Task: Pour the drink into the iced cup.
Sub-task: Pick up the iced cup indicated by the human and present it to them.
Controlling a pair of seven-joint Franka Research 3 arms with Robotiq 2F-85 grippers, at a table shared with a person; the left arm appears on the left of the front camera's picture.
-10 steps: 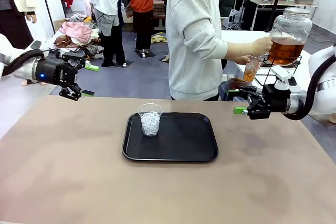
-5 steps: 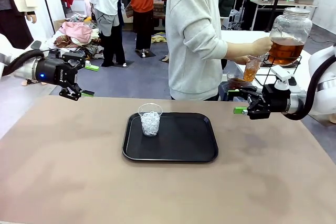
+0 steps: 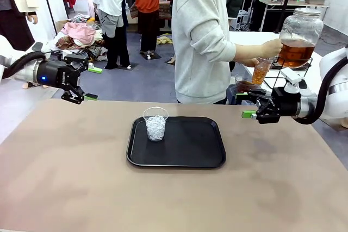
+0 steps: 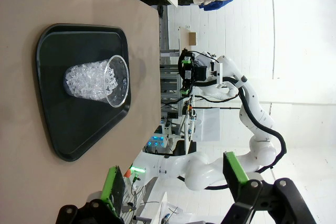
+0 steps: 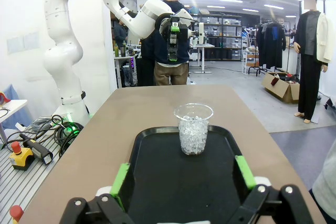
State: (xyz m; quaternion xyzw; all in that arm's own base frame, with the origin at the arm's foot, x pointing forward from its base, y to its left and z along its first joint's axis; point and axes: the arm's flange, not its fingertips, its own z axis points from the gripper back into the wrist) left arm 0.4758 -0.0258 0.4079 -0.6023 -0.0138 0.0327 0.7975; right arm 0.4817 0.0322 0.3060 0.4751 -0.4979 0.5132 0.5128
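Looking across the front view, a clear plastic cup packed with white ice (image 3: 155, 124) stands upright on the left part of a black rectangular plastic tray (image 3: 179, 162) at the middle of the brown table (image 3: 65, 188). At the far right the person's hand (image 3: 270, 48) rests on a large glass jar (image 3: 299, 28) of amber-brown drink (image 3: 296, 52), with a small clear cup (image 3: 261, 71) of the same liquid held beneath it, well apart from the tray. The left gripper (image 3: 89, 83) and right gripper (image 3: 246, 105) hang either side, jaws spread wide, holding nothing.

In the left wrist view, the left gripper (image 4: 173, 179) frames bare air, with the iced cup (image 4: 97, 81) ahead on the tray (image 4: 79, 145).

In the right wrist view, the right gripper (image 5: 184, 179) points straight at the iced cup (image 5: 193, 128).

The drink is not yet with the robot. Judging from this, the nearer right gripper should take the small clear cup around its middle with a light squeeze, carry it upright, then tip slowly just above the iced cup's rim, since ice may splash.
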